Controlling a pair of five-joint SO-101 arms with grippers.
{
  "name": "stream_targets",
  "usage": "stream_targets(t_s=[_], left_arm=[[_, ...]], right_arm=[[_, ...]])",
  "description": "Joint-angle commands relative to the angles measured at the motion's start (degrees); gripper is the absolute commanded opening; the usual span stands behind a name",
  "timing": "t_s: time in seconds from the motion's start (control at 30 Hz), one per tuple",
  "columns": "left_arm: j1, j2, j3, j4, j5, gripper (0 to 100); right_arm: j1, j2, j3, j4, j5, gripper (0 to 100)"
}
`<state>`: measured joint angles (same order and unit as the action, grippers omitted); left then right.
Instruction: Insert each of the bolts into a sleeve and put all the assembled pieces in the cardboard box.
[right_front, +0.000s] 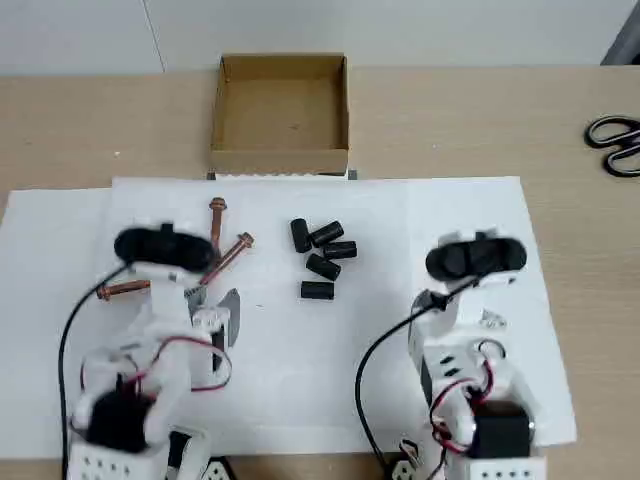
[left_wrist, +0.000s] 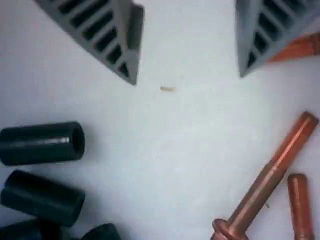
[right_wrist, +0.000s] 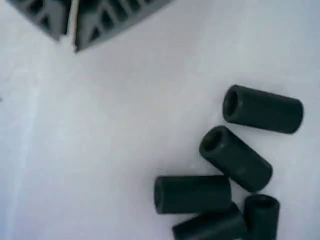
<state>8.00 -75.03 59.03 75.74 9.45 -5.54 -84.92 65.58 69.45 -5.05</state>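
Note:
Three copper bolts (right_front: 232, 255) lie on the white paper at the left. Five black sleeves (right_front: 322, 262) are clustered at the middle. The open cardboard box (right_front: 216, 115) stands behind the paper. My left gripper (right_front: 213, 302) hangs open just in front of the bolts. In the left wrist view its grey fingers (left_wrist: 120, 45) stand apart over bare paper, with two bolts (left_wrist: 267, 177) and sleeves (left_wrist: 42, 143) beyond and a third bolt (left_wrist: 300, 47) behind one finger. My right gripper (right_wrist: 70, 40) is shut over bare paper, away from the sleeves (right_wrist: 236, 157), holding nothing.
Scissors (right_front: 615, 145) lie on the wooden table at the far right edge. The white paper (right_front: 380, 350) has bare room between the two arms. Cables run from both arm bases at the front edge.

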Motion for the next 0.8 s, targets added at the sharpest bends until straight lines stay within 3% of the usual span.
stream_targets(t_s=[0.0,0.2,0.27,0.33,0.57,0.77], left_arm=[[-0.18,17.85,-15.87,3.69,0.18,13],[-2.81,36.31,-29.41,6.68,-0.53,13],[-4.75,40.70,-30.02,5.10,-4.13,13],[-7.03,44.48,-29.32,2.55,-7.21,13],[-11.16,54.07,-25.80,-4.13,-7.30,13],[-10.90,57.85,-23.16,-11.52,-8.18,13]], right_arm=[[0.40,14.11,-12.31,0.22,-3.60,0.4],[0.48,30.46,-26.73,0.22,-4.84,0.4],[0.40,34.68,-29.27,0.22,-3.60,0.4],[-0.13,38.73,-29.98,0.13,2.37,0.4],[-0.75,48.75,-33.41,-1.01,17.93,0.8],[-8.40,56.84,-35.87,-0.48,28.66,0.9]])
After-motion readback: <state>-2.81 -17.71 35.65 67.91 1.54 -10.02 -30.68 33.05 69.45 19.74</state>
